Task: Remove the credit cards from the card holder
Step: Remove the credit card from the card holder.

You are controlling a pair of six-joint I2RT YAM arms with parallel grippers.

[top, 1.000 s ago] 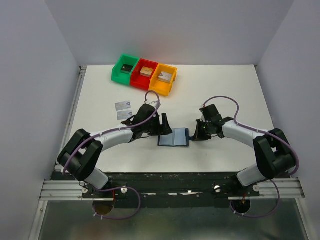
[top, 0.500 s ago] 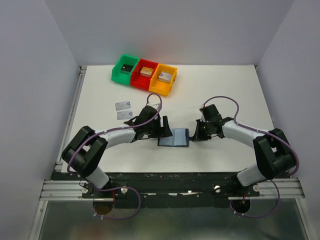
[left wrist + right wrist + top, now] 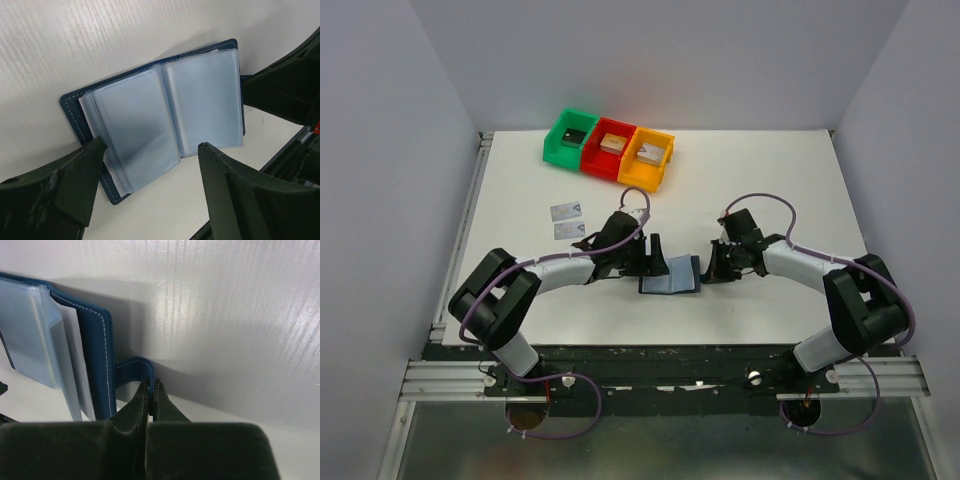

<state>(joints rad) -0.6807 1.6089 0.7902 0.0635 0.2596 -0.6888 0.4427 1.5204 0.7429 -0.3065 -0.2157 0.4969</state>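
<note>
Left wrist, card holder [image 3: 165, 120] beneath spread left end effector [image 3: 152, 146]

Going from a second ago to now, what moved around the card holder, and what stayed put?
The left gripper, jaws open, came down slightly at the left edge of the card holder, and its arm followed. Nothing was grasped or released. The right gripper stayed shut on the strap tab. The holder, the two loose cards and the three bins kept their places.
</note>
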